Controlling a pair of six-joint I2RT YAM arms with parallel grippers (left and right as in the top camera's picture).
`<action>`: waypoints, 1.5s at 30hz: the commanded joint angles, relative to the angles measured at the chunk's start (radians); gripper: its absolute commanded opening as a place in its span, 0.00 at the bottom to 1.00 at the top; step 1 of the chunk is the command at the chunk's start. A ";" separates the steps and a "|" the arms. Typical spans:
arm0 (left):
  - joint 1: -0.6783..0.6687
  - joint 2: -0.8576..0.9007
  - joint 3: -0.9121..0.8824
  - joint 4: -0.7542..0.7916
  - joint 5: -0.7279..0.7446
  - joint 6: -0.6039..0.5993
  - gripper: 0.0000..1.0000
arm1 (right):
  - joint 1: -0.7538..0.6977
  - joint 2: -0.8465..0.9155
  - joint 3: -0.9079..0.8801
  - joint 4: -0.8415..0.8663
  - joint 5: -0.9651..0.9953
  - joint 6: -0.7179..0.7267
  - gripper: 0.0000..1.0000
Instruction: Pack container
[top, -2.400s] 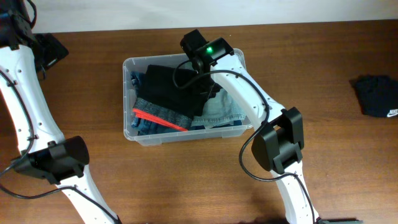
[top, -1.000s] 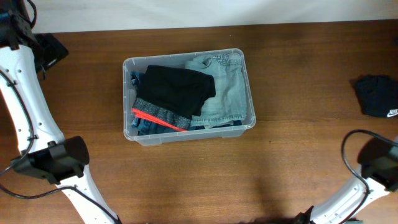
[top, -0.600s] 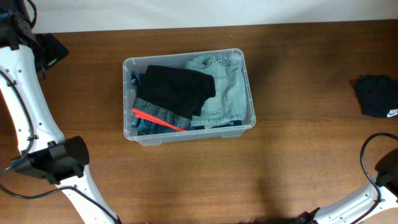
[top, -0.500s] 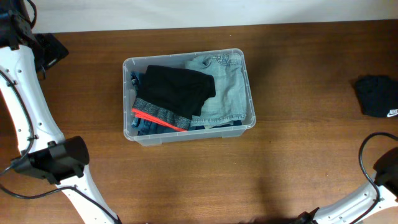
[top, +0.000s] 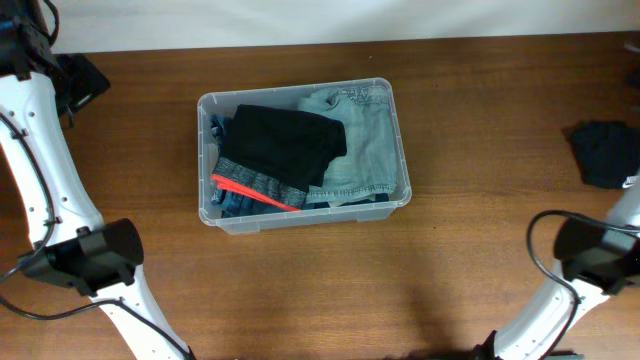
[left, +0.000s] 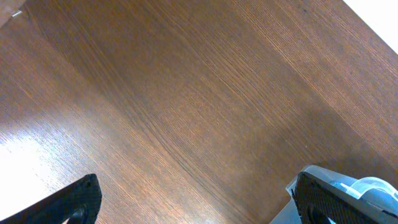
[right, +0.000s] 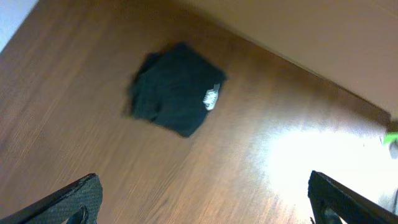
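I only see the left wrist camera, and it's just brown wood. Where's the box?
Observer: The container sits in the middle of the table, seen from overhead.
Operator: Is it empty?
Observer: No. A black garment lies on top of light jeans inside it.
Operator: Is anything not in it?
Observer: Yes. A dark bundle lies on the wood at the far right, in the right wrist camera's view.
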 joint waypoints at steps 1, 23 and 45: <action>-0.001 -0.016 -0.006 -0.001 -0.004 -0.005 0.99 | 0.104 -0.004 -0.004 0.011 0.032 -0.097 0.99; -0.001 -0.016 -0.006 -0.001 -0.004 -0.005 0.99 | 0.361 -0.154 0.016 0.240 -0.045 -0.342 0.99; -0.001 -0.016 -0.006 -0.001 -0.004 -0.005 0.99 | 0.113 -0.127 -0.560 0.430 -0.519 -0.510 0.99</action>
